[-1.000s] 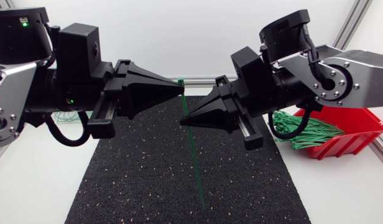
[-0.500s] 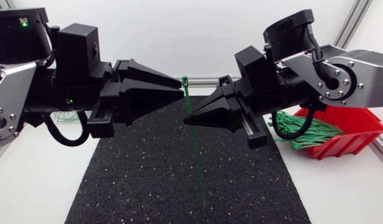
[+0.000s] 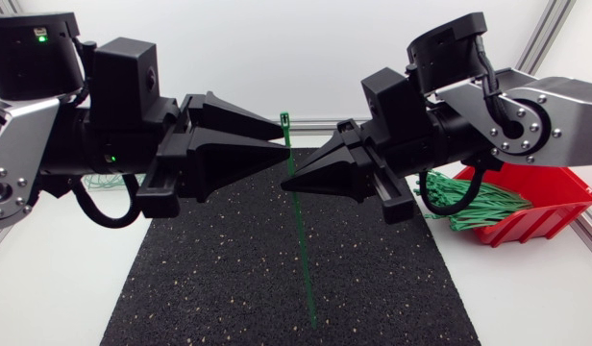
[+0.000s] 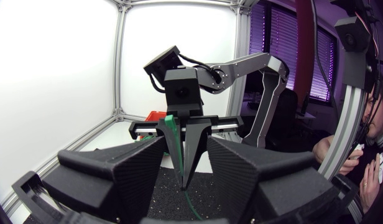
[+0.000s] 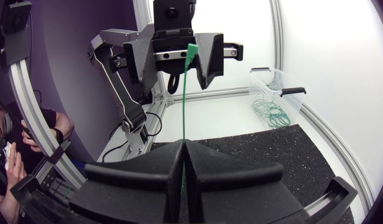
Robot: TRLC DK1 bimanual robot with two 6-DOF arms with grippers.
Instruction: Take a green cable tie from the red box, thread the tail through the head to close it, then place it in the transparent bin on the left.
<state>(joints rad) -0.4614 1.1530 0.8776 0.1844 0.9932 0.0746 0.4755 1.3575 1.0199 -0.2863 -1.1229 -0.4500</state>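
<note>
- While the black mat fills the middle of the table, the transparent bin stands off the mat's far left corner, with coiled green ties lying on its floor.
- Above the mat's left half hangs the left gripper, its two wedge fingers spread wide and pointing toward the mat's centre line. Nothing is clamped between them.
- Over the mat's centre line stands the green cable tie, close to upright. Its square head is at the top, level with the left gripper's fingertips. Seen from the right wrist, the head sits in the gap between those fingers; whether it touches either one, I cannot tell. The thin tail hangs down toward the mat's near half.
- Above the mat's right half is the right gripper, fingers pressed together and pinching the tie partway down its strap, below the head.
- Off the mat's right edge sits the red box, with a bundle of loose green ties spilling over the side nearest the mat.
</note>
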